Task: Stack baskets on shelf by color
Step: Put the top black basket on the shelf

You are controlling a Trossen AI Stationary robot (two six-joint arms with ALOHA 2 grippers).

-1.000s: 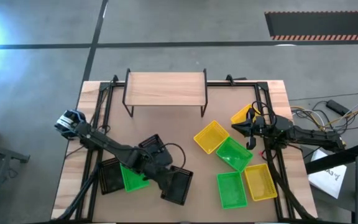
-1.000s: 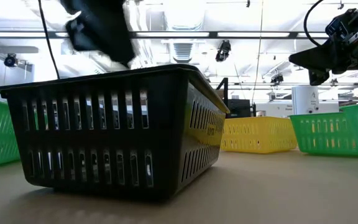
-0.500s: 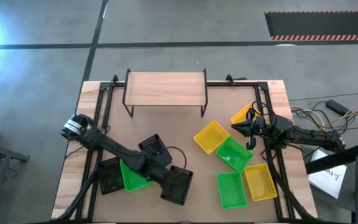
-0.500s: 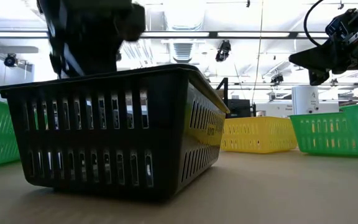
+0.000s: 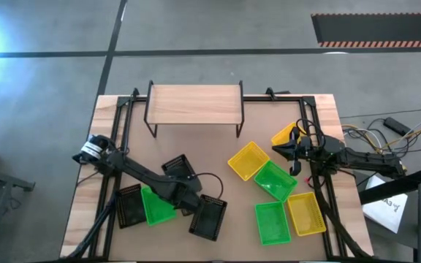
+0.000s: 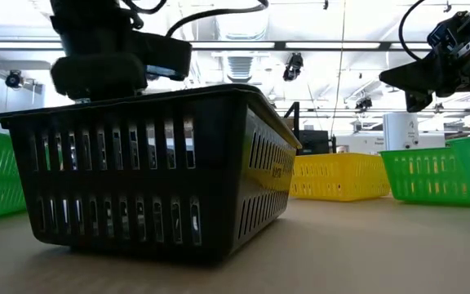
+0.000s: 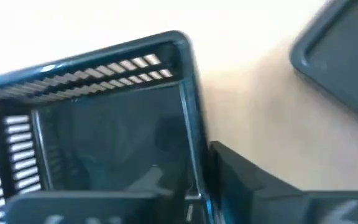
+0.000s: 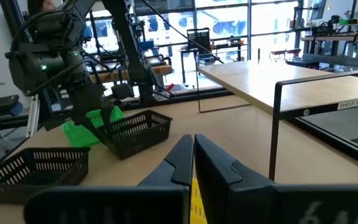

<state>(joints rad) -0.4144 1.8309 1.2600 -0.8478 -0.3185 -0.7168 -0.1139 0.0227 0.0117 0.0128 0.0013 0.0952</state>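
Now that the left hand (image 5: 194, 207) has been lowered onto the rim of the black basket (image 5: 208, 216) farthest from the desk's near edge, its fingers have been drawn in, apparently clamping the wall. Lifting toward the shelf (image 5: 194, 103) seems next; the right hand (image 5: 278, 150) is kept together.

The baskets are slotted moulded plastic: the near black basket (image 6: 157, 167) has a smooth, slightly glossy rim and walls; the yellow basket (image 6: 339, 177) and green basket (image 6: 425, 175) look brighter and semi-glossy. The shelf (image 5: 194, 102) has a pale matt wood top on thin black metal legs. The table (image 5: 218, 164) is smooth, matt brown board.
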